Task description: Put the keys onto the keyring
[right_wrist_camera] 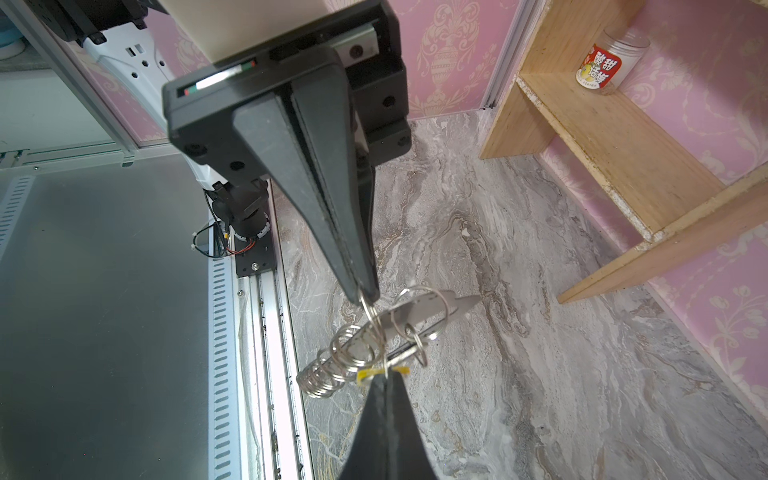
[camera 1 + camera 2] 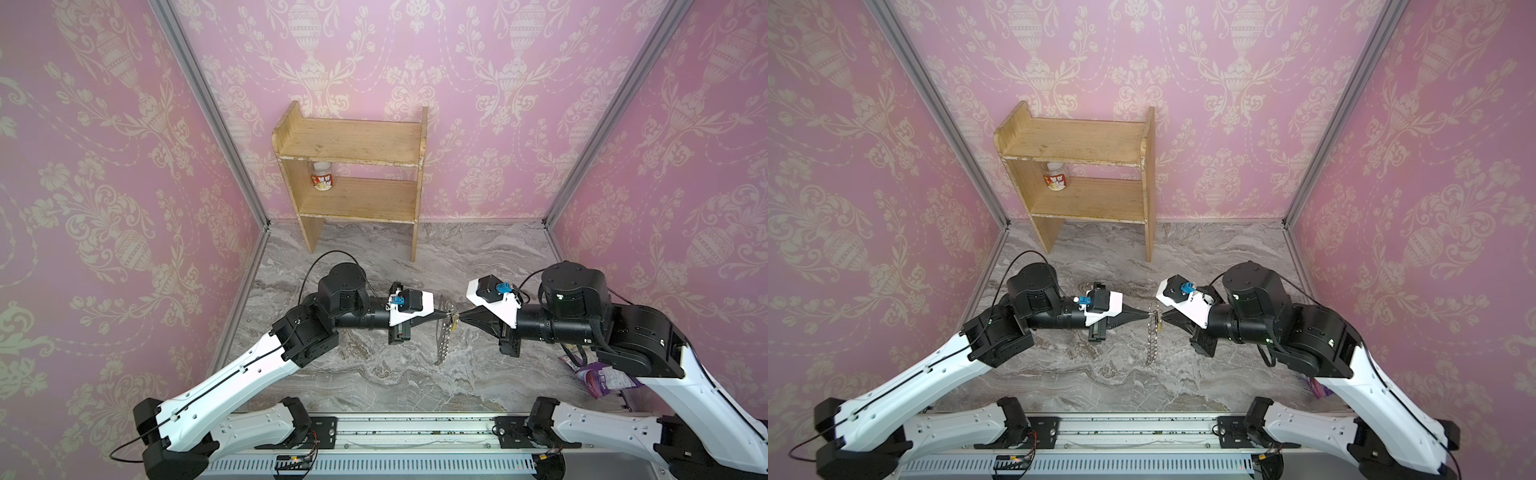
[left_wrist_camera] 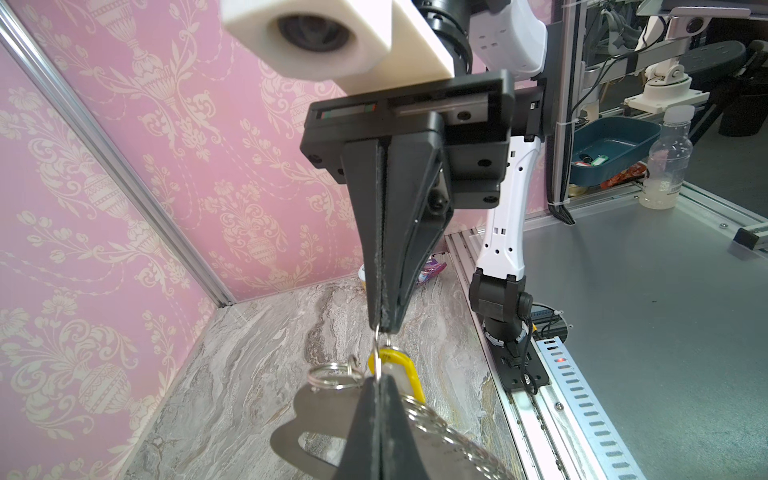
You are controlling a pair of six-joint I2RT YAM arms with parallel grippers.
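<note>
Closest to the lens in the left wrist view, my left pincer [image 3: 379,380] is clenched on a split ring [image 3: 376,353]. My right pincer [image 3: 380,328] meets it tip to tip, clenched on the far side of what looks like that same ring. Just beside the left tips hangs the yellow key [image 3: 401,374], touching the ring; whether its eye is already through the coil I cannot tell. Below the left pincer the keyring [image 3: 299,415] plate dangles, seemingly off the marble table [image 3: 249,353], with its other rings strung along the edge under the left fingers. I judge this to be the threading step. To do it well I would hold the left grip firm as the anchor and turn the right wrist slowly so the ring feeds round through the key. I would also avoid pulling the tips apart, which could spring the ring loose and drop the plate
</note>
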